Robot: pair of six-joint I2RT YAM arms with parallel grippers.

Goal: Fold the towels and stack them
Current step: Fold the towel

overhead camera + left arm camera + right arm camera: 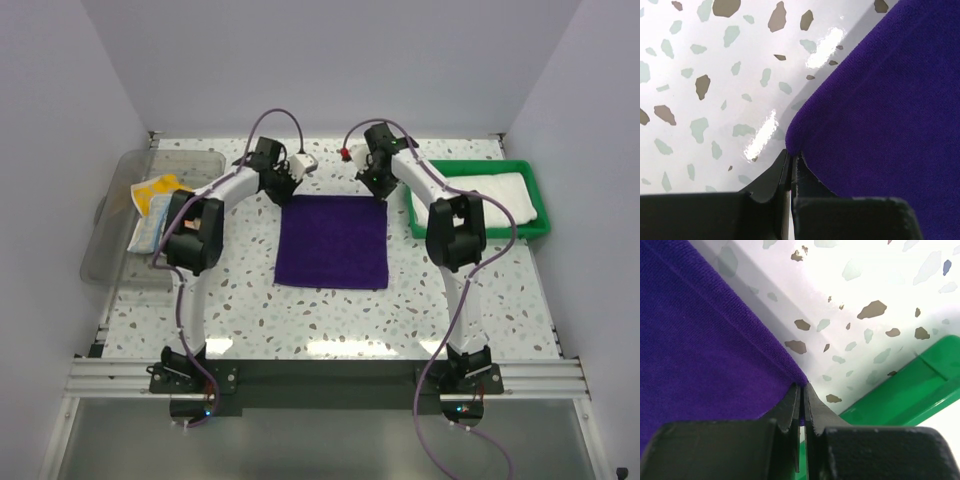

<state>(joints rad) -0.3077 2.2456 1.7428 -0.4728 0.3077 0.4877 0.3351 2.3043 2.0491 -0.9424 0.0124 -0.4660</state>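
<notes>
Your spread towel (332, 242) lies flat, middle of table (250, 300). Left gripper (790, 155) pinches its far-left corner, right gripper (802, 387) its far-right corner. To your left: bin (110, 275), second towel (155, 210) inside. To your right: tray (478, 234), third towel (490, 195) inside.

The purple towel (880, 115) fills the right half of the view, lying flat on the speckled table (715, 75). Its rounded corner points down to the gripper (791, 156). The two black fingers are pressed together on that corner, with only a thin slit between them. Bright glare streaks the table just beside the towel's edge.
</notes>
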